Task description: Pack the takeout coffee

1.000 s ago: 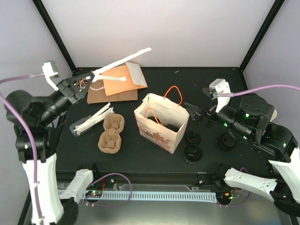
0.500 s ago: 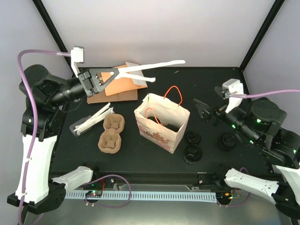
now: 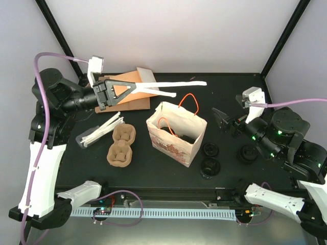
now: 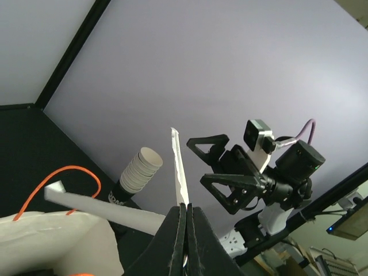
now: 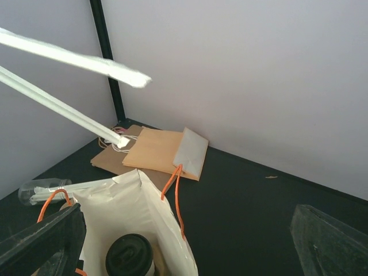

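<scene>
**Straws held aloft, coffee already bagged**

The left gripper (image 3: 133,88) is pinched fully closed on two paper-wrapped straws (image 3: 179,83). It holds them in the air at about 11 o'clock of the open paper bag (image 3: 171,145), with their free ends pointing toward 3 o'clock. The right gripper (image 3: 220,121) hangs at the bag's 3 o'clock, fingers spread wide with nothing between them. The takeout coffee (image 5: 129,256), capped with a black lid, stands inside the bag, as the right wrist view shows. The step in hand looks like adding the straws. The next move calls for swinging their tips toward 5 o'clock over the bag's mouth, tipping them down clear of the orange handles (image 5: 176,198), then releasing.
</scene>
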You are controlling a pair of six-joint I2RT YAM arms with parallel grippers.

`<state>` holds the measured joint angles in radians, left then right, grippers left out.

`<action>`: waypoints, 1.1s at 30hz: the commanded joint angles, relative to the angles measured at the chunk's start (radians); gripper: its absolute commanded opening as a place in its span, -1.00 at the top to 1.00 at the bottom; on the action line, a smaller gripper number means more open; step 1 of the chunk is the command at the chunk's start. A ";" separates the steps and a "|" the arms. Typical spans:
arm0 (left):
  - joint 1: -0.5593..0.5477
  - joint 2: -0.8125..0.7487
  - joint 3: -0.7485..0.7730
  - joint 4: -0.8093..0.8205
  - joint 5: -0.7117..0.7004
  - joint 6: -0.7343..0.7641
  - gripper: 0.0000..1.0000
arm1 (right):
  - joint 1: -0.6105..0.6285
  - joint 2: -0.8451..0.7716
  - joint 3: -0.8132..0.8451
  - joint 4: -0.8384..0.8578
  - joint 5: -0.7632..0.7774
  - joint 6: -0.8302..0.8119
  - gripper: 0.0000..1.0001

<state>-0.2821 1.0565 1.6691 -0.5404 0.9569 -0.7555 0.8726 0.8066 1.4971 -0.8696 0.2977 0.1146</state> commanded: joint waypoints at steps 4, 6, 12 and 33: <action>-0.006 0.037 0.025 -0.097 0.084 0.107 0.97 | -0.003 -0.002 0.002 0.001 0.027 0.012 -1.00; -0.006 0.032 0.021 -0.145 0.087 0.144 0.97 | -0.004 -0.008 -0.002 0.003 0.041 0.014 -1.00; -0.008 -0.033 -0.085 -0.180 0.112 0.183 0.97 | -0.003 -0.030 -0.018 0.030 0.107 0.023 -1.00; -0.011 0.060 -0.142 -0.387 -0.036 0.354 0.97 | -0.004 -0.027 -0.032 0.029 0.091 0.031 -1.00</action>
<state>-0.2840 1.0908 1.4879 -0.9150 0.9508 -0.4244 0.8726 0.7868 1.4765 -0.8539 0.3805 0.1364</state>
